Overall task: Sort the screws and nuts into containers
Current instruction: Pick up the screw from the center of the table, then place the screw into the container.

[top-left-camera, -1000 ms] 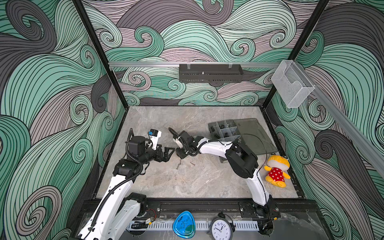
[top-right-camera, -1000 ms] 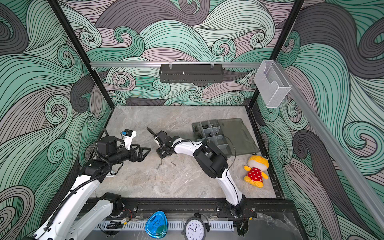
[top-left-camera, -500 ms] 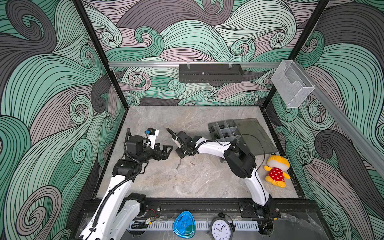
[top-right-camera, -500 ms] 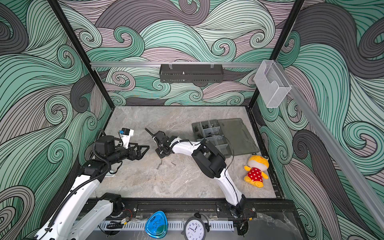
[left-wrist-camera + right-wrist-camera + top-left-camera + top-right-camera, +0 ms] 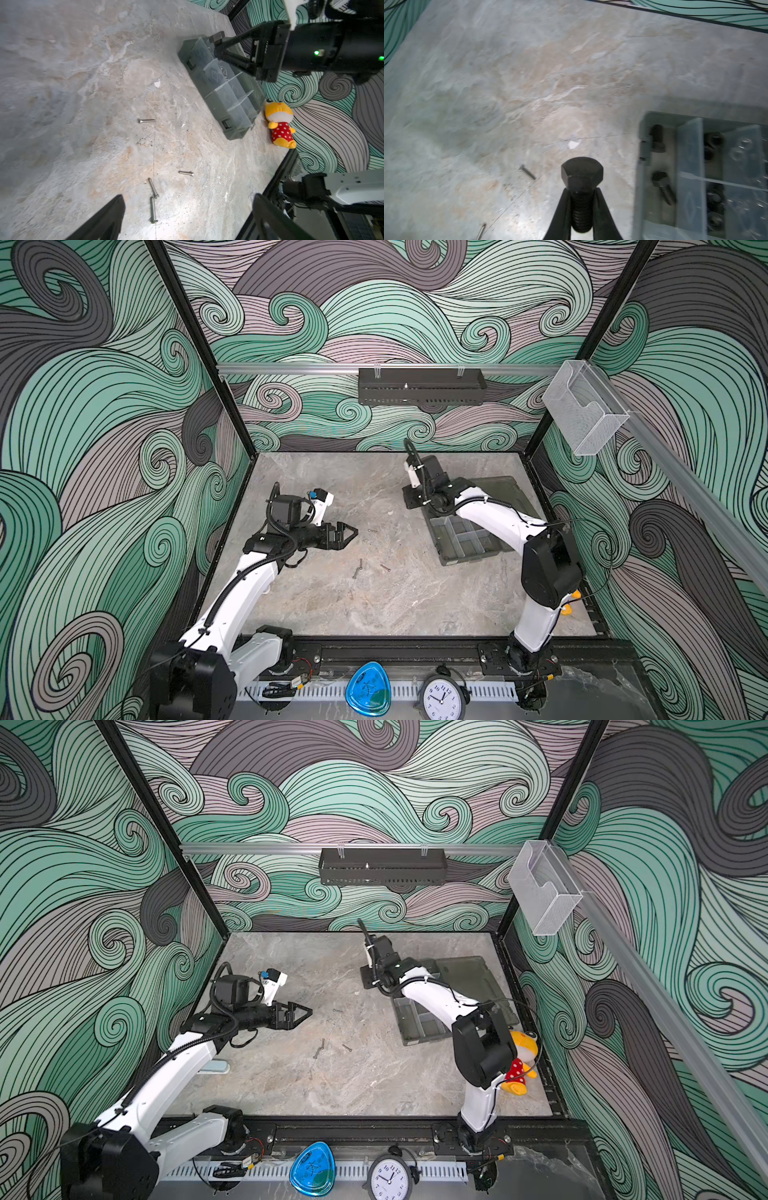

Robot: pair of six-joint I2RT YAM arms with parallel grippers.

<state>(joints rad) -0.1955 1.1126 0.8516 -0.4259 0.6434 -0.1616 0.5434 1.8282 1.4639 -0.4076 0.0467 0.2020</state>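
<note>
1. Swirly green-and-grey wallpaper all round, with a grey marble-look tabletop (image 5: 374,614) filling the middle of both top views.
2. Centre-right sits a translucent smoky-grey plastic organiser box (image 5: 444,531) with light-grey dividers, its flat lid (image 5: 498,493) flopped open to its right.
3. So the right gripper (image 5: 581,192) is clamped on a short black hex-head bolt (image 5: 582,171). The fingers pinch the threaded shank and the head pokes out past the tips. It's up off the tabletop, right next to the box's far end, a bit right of frame centre.
4. Right wrist view, bit blurry: the corner compartment has two more black bolts (image 5: 664,190), the next one black nuts (image 5: 713,141), and beyond that silver nuts (image 5: 741,147).
5. Meanwhile the left gripper (image 5: 352,531) hangs over the tabletop left of centre, jaws wide apart.
6. Four thin silver screws (image 5: 360,563) lie loose on the tabletop around frame centre, between left gripper and box. One sits by itself near the gripper tips, with three bunched lower down.
7. Yellow plush toy in a red polka-dot outfit (image 5: 524,1048) lies just beside the box's near end, partly behind the right arm.
</note>
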